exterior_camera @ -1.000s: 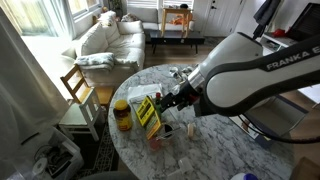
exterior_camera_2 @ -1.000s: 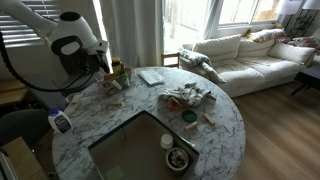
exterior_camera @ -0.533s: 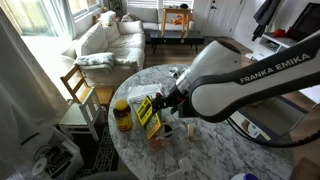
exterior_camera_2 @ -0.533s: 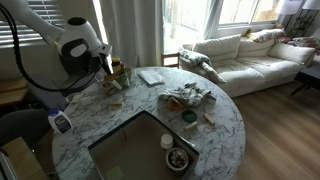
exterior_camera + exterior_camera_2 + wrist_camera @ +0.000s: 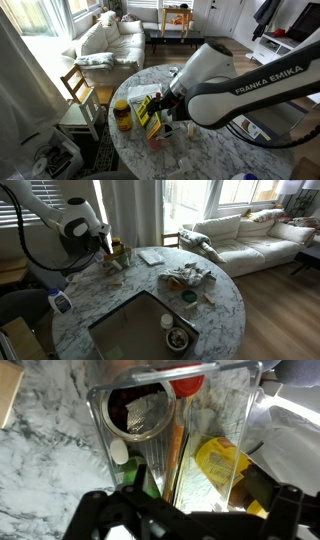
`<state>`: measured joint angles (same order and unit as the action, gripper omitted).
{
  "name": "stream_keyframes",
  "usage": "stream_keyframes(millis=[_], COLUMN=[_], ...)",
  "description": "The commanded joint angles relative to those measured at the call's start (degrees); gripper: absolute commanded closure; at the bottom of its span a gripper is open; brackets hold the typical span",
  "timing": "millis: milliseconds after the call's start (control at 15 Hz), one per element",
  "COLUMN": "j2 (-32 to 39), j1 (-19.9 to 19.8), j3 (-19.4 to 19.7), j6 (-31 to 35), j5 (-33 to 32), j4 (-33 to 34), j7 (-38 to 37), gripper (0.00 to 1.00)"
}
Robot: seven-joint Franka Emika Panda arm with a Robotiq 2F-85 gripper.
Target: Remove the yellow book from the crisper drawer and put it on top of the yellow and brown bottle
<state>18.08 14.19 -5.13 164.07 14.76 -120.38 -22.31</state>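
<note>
The yellow and brown bottle [image 5: 122, 114] stands on the marble table [image 5: 200, 150], a short amber jar with a yellow lid. My gripper [image 5: 166, 104] hovers just right of it, over a clear ribbed crisper drawer [image 5: 150, 455]. In the wrist view the fingers [image 5: 190, 520] are spread wide apart with nothing between them. A bright yellow item with dark print [image 5: 222, 460] stands in the drawer; it also shows in an exterior view [image 5: 148, 115]. It looks to be the yellow book.
The drawer also holds a dark round mesh thing [image 5: 140, 410], a red piece [image 5: 186, 382] and an orange stick. A flat pale sheet [image 5: 151, 256], a pile of clutter [image 5: 186, 277] and a large dark tray [image 5: 120, 330] lie on the table. A wooden chair [image 5: 78, 95] stands by the edge.
The arm has swung and the gripper has shifted a little toward the jar and the bright yellow item. The objects have not moved.
</note>
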Motion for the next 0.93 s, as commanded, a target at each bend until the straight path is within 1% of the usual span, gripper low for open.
stream_keyframes(millis=[0, 67, 133, 267, 333, 400, 733, 800, 867], j2=[3.09, 3.6, 4.03, 5.03, 5.43, 5.8, 6.79, 6.85, 6.87], j1=[1.4, 1.49, 2.41, 3.01, 3.23, 3.56, 4.25, 4.39, 4.44], j3=[1.16, 1.21, 2.44, 3.08, 3.34, 3.71, 4.31, 4.45, 4.47], j6=[-0.23, -0.18, -0.29, -0.31, -0.36, -0.34, -0.89, -0.96, -1.09], j5=[-2.89, -3.05, -4.67, -5.45, -5.69, -5.97, -5.8, -5.81, -5.76], j4=[2.41, 2.63, 2.83, 3.42, 3.59, 3.82, 4.6, 4.53, 4.53], j7=[-3.26, -3.37, -4.33, -5.07, -5.33, -5.79, -6.69, -6.89, -6.96], gripper=[0.0, 0.0, 0.0, 0.01, 0.06, 0.23, 0.61, 0.7, 0.77])
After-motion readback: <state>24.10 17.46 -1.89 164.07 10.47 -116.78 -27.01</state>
